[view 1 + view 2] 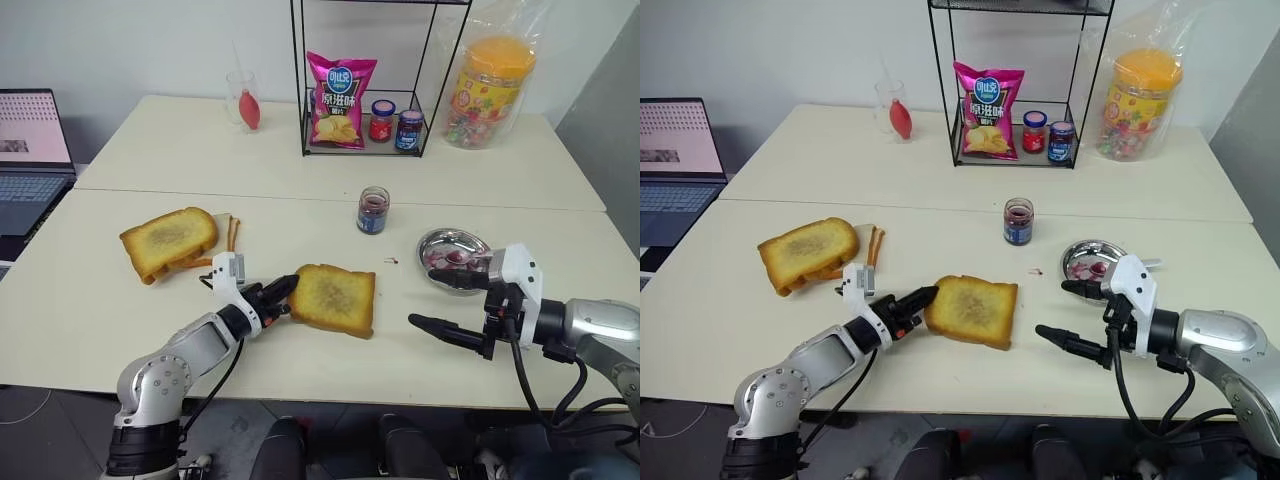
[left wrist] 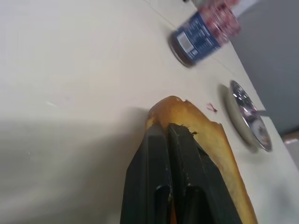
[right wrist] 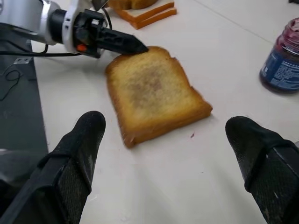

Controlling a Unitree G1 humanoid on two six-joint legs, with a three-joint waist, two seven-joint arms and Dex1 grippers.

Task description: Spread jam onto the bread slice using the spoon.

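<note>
The bread slice [image 1: 335, 298], squarish and golden-brown, is held a little above the middle of the near table. My left gripper [image 1: 288, 285] is shut, and its tips pinch the slice's left corner [image 2: 174, 108]. My right gripper [image 1: 422, 298] hangs open and wide to the right of the slice, with nothing between its fingers [image 3: 81, 140]. Behind it stands a round steel dish [image 1: 446, 241] holding dark red blobs of jam [image 1: 455, 257]. The gripper covers part of the dish, and the spoon is partly hidden.
An open blue-labelled jar [image 1: 373, 210] stands behind the slice. A rounder toasted slice [image 1: 168, 238] and crust strips lie at the left. A wire rack [image 1: 362, 148] with a chips bag and small jars, a candy tub [image 1: 487, 90] and a laptop [image 1: 30, 150] sit farther off.
</note>
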